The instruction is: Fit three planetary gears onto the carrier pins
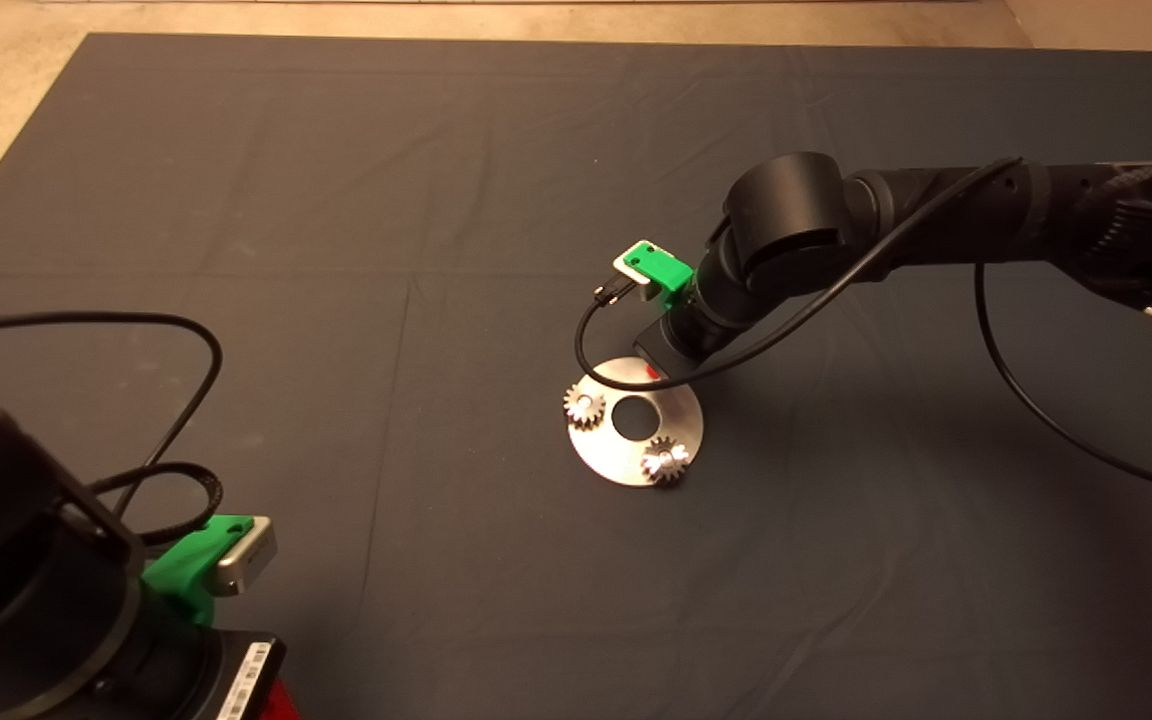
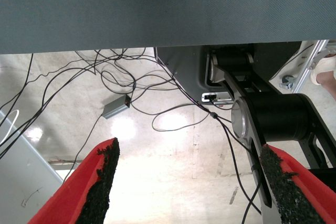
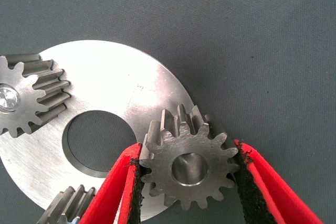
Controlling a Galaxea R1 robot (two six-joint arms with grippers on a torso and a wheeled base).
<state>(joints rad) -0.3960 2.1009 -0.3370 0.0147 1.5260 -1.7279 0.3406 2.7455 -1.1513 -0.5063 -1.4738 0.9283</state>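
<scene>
1. Two planetary gears (image 1: 585,407) (image 1: 665,461) sit on pins of the round carrier disc (image 1: 604,452).
2. Reaching in from the right, the right gripper (image 3: 188,182) points down, clamped on the third gear (image 3: 188,165) over the disc's far edge.
3. Parked at the lower left, the left gripper (image 2: 189,182) has its jaws apart.

No text, brand, number or sign can be read anywhere; the only printed thing is a white barcode sticker (image 1: 254,680) on the black arm housing at the head view's lower left edge, and its marks are too small to make out.
</scene>
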